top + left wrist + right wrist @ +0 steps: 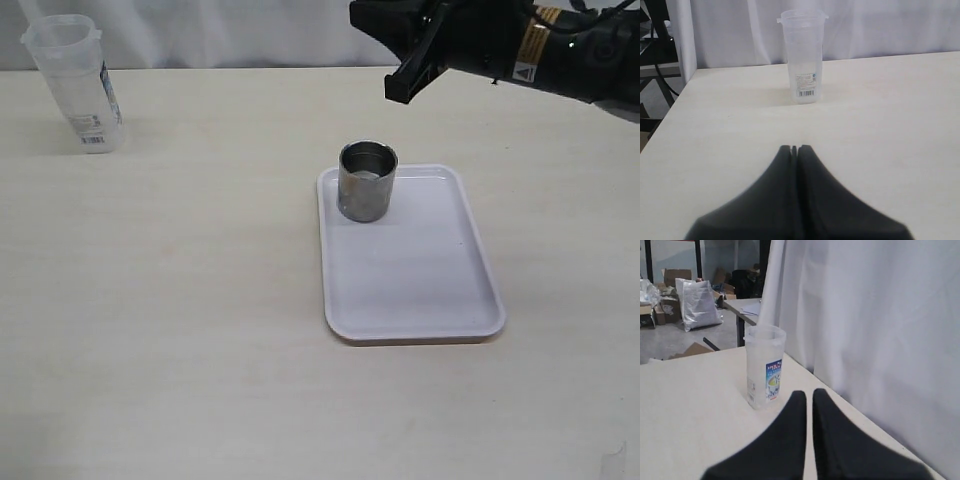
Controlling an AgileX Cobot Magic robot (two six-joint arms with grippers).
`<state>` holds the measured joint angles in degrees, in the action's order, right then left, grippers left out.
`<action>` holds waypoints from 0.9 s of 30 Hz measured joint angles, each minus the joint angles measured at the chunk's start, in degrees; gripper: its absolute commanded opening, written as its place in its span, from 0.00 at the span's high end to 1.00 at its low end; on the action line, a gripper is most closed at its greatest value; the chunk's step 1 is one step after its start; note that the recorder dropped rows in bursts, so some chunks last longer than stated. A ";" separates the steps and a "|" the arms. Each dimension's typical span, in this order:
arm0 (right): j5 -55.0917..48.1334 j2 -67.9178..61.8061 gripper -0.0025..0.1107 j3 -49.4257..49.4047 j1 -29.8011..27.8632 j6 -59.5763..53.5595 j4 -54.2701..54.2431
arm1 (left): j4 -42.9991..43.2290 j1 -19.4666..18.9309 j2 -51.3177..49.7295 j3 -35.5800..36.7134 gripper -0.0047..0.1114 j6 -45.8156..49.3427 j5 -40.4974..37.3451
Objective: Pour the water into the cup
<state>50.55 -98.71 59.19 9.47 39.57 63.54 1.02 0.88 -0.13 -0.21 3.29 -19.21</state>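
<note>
right pincer (403, 88) aloft, empty | cup (367, 180) upright, mouth up, on tray (420, 285)

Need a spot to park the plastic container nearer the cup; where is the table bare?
Bare table runs wide between the plastic container and the tray, and along the near edge. The tray's near half, in front of the cup, is free too. Tightest spot: the tray's far edge, where the right end effector hangs nearby.

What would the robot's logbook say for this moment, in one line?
pouring: none | cup: upright on tray | plastic container: upright, ungrasped | left gripper: shut, empty | right gripper: raised, empty
</note>
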 measured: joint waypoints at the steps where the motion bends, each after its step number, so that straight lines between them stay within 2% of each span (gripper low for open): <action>1: 0.00 0.78 0.94 0.00 0.00 0.77 0.14 | 0.00 0.00 0.00 0.00 0.96 0.00 0.00; 7: -2.46 6.19 0.94 -0.33 0.00 3.11 0.27 | 0.00 0.00 0.00 0.00 0.96 0.00 0.00; 17: -17.79 22.76 0.94 -7.48 0.00 3.34 -1.21 | 0.00 0.00 0.00 0.00 0.96 0.00 0.00; 27: -20.40 42.13 0.94 -16.83 0.00 3.34 -4.88 | 0.00 0.00 0.00 0.00 0.96 0.00 0.00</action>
<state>30.15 -56.58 42.35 9.47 42.91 58.65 1.02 0.88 -0.13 -0.21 3.29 -19.21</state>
